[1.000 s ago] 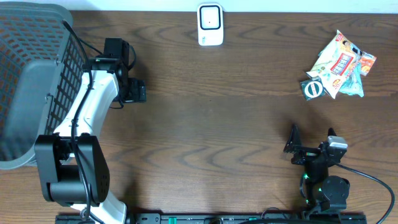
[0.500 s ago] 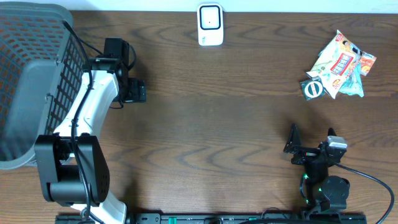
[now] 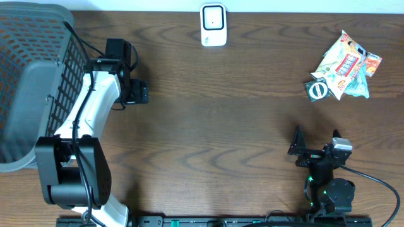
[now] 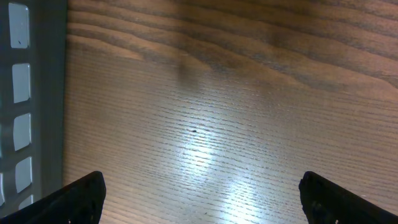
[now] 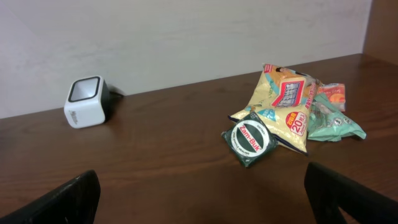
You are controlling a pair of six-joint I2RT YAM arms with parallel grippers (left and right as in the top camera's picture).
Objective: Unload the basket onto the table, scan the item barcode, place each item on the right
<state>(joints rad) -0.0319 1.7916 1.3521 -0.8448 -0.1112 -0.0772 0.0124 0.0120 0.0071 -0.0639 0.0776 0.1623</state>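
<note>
The right gripper point(image 5: 200, 180) stands spread wide with nothing between its jaws, only the two dark fingertips showing at the lower corners of its wrist view. It looks level across the table point(image 3: 221, 113) toward the pale wall point(image 5: 186, 37), which suggests a waiting pose that keeps both the goods and the reader in sight. The right arm sits folded low near the table's near edge, well apart from anything it could pick up. Ahead and to its right lies the task's stock: a square green packet point(image 5: 250, 142) resting against a loose heap of snack packets point(image 5: 291, 102), all at the far right of the table and untouched. The white scanner point(image 5: 85, 101) stands at the middle of the far edge, its window turned up and toward the arms, probably so that an item can be held over it label down. The left gripper point(image 4: 202, 186) is likewise spread and empty, pointing straight down at bare wood. The left arm reaches out from its base at the near left corner and runs alongside the grey basket point(image 3: 25, 75), with the wrist just beside the basket's wall. The basket likely serves as the drop point for scanned goods, which would explain that arm's station there. Judged from this layout, nothing has been scanned yet, and the right arm is better placed to fetch an item.
</note>
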